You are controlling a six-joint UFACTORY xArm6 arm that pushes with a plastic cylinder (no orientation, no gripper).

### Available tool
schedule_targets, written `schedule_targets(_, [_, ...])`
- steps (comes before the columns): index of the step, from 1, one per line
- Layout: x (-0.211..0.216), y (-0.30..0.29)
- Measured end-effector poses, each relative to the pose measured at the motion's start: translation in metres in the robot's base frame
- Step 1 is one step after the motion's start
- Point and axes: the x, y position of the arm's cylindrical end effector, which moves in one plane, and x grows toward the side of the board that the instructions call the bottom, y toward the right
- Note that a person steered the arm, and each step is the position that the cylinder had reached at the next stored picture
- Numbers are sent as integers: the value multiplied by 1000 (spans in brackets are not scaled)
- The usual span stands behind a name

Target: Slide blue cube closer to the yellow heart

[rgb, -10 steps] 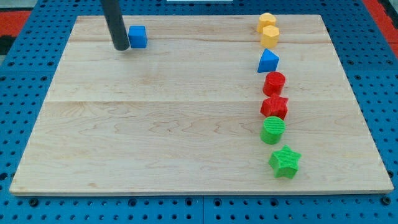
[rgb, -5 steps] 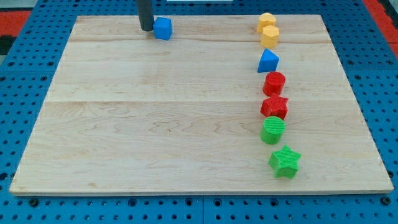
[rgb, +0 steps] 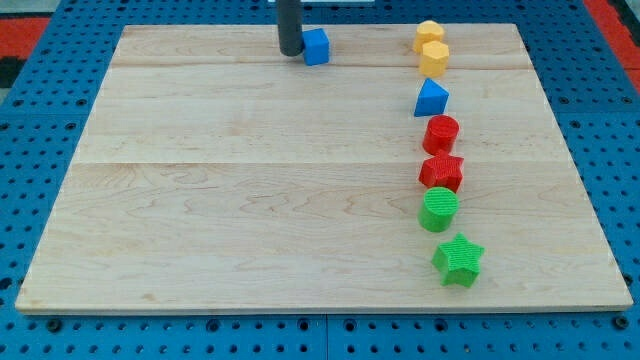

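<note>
Your tip (rgb: 291, 52) sits hard against the view's left face of the blue cube (rgb: 316, 47), near the view's top edge of the desk (rgb: 250, 200). This arm has no gripper to open or close: the rod holds nothing and can only shove. The yellow heart (rgb: 430, 33) lies well off to the view's right, at the head of a column of blocks, with a second yellow block (rgb: 433, 58) — its shape is hard to make out — touching it just below.

To do this step well, keep pushing straight toward the view's right, with the rod centred on the cube's face. If contact drifts toward a corner, the cube will likely turn and slip off the tip, so correct early with small sideways nudges. The cube sits slightly lower in the view than the heart, roughly level with the seam between the two yellow blocks; a push angled a little toward the view's top would aim it better at the heart.

Slow down as the gap closes. "Closer" does not ask for contact, and a hard arrival could knock the heart or its neighbour out of line. The blue triangular block (rgb: 431, 99) — lower in the column — looks clear of your path if you hold the line.
</note>
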Motion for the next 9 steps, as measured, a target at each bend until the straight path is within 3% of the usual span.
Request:
schedule_targets(6, [12, 142])
schedule_targets(9, [7, 139])
